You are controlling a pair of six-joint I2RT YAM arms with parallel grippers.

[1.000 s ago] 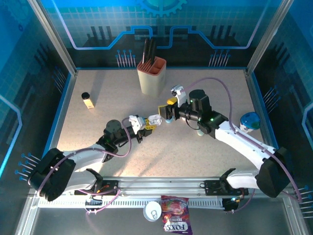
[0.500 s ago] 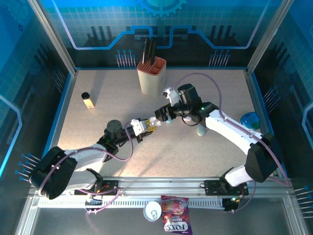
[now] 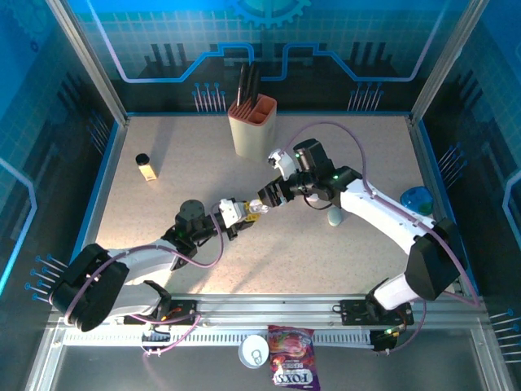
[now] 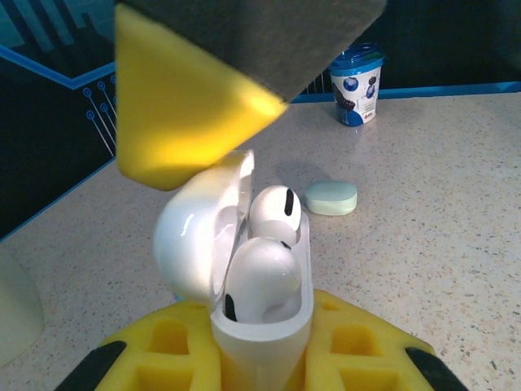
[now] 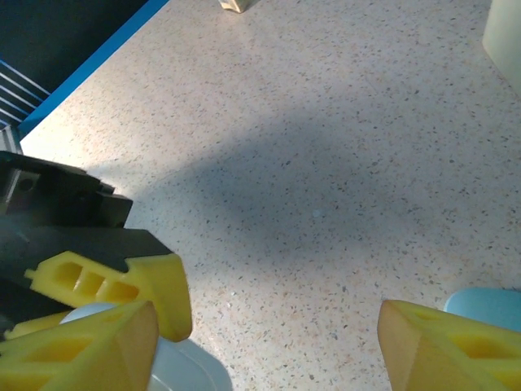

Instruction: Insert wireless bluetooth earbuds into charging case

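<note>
Near the counter's [image 3: 163, 220] middle, the open case [image 4: 262, 330] is being gripped at its base by the clenched left claw [image 3: 247, 213]. Two earbuds [image 4: 262, 273] are being cradled inside. The right claw [image 5: 269, 334] is being held spread, one finger [image 4: 183, 106] just over the lid [image 4: 191, 236].

Glossy, smooth plastic charging case [image 4: 262, 336]; matt, speckled table [image 4: 423, 244].

Speckled table [image 3: 155, 204], blue circuit-print walls [image 3: 342, 49]
</note>
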